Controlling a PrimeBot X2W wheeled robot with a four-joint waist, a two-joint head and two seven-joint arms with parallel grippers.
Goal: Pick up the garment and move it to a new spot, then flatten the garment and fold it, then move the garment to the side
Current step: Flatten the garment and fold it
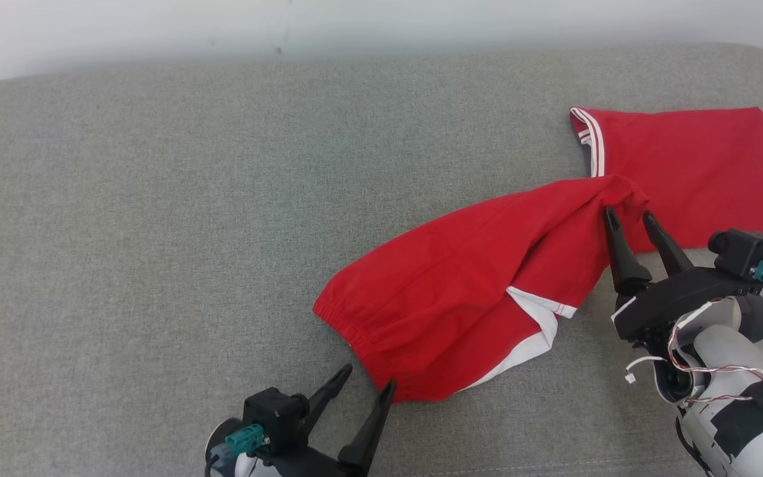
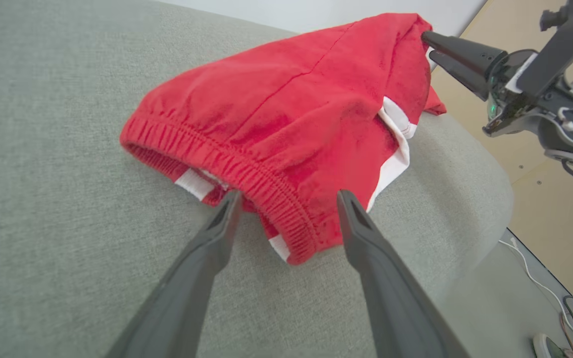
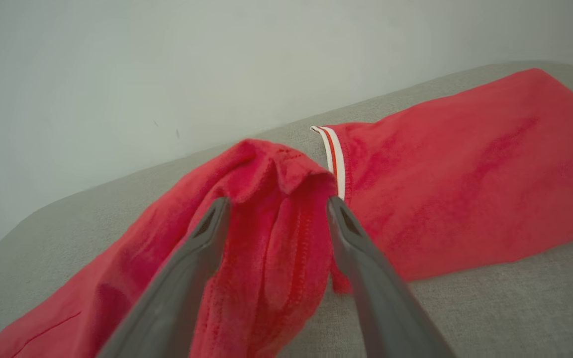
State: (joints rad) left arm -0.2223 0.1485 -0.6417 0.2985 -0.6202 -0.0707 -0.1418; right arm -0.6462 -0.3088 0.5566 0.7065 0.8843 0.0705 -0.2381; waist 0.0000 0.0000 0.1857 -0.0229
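The garment is a pair of red shorts with white trim, lying twisted on a grey cushion. Another red garment lies flat at the far right. The elastic waistband points toward the near edge. My left gripper is open at the waistband's near corner, and the left wrist view has that corner between its fingertips. My right gripper is open too, its fingers straddling the raised, bunched right end of the garment. The right gripper also appears in the left wrist view, at the garment's far end.
The grey cushion is wide, with bare room to the left and in the middle. A pale wall runs behind it. Past the cushion's rounded right edge lies a floor with cables.
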